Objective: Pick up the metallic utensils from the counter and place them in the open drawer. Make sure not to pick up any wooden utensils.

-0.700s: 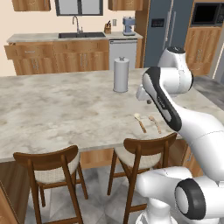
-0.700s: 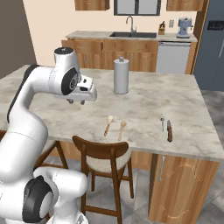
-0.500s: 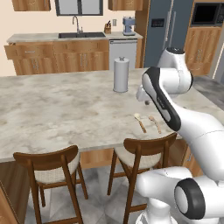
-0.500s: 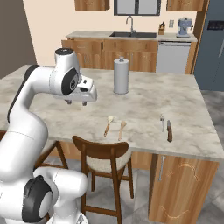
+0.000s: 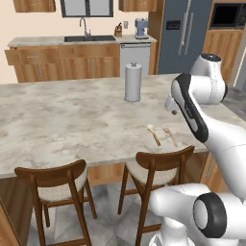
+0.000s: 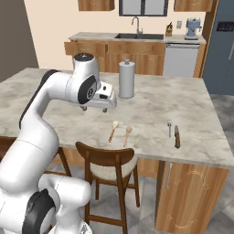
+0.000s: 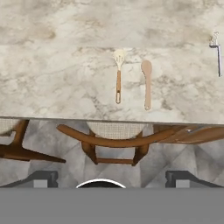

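Marbled counter [image 6: 192, 103]: slim dark knife [image 6: 177, 136], silver fork [image 6: 169, 128]; jaws state unclear.

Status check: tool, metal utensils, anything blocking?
Tool above counter, holding nothing. Knife and fork untouched near right edge. Two wooden spoons lie between; avoid.

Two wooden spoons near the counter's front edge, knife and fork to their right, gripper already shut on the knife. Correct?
Not quite. The gripper holds nothing: in the right base view it hangs above the counter, well apart from the knife. Knife and fork lie untouched, right of the two wooden spoons near the front edge.
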Motion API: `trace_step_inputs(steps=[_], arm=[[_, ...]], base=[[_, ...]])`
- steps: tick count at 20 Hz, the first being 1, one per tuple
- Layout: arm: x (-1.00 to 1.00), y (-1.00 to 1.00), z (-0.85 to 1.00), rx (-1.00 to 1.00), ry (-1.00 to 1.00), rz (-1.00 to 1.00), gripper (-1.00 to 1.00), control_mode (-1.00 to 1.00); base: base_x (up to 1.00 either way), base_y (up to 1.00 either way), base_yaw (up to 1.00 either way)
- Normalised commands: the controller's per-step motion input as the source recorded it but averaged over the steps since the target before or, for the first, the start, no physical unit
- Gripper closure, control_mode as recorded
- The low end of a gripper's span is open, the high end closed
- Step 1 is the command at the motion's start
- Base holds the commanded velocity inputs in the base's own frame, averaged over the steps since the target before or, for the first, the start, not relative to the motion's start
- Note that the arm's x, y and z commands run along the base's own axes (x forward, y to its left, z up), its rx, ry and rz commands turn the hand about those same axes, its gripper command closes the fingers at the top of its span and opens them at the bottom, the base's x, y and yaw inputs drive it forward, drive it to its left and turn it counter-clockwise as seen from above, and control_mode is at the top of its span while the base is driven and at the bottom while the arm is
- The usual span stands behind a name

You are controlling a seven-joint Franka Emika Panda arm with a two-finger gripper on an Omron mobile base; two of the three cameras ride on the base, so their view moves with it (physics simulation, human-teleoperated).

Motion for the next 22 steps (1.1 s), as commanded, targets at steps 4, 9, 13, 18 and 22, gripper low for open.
trace_step_inputs(steps=[4,9,13,18,22], arm=[[0.0,-1.0,0.0,0.0,0.0,0.0,-1.0,-1.0],[0.0,-1.0,-0.01,0.0,0.02,0.0,-1.0,-1.0],[0.0,-1.0,-0.12,0.0,0.1,0.0,-1.0,-1.0],[0.0,-1.0,-0.18,0.0,0.15,0.0,-1.0,-1.0],[0.0,-1.0,-0.28,0.0,0.14,0.0,-1.0,-1.0]], base=[[0.0,0.0,0.0],[0.0,0.0,0.0],[0.0,0.0,0.0],[0.0,0.0,0.0],[0.0,0.0,0.0]])
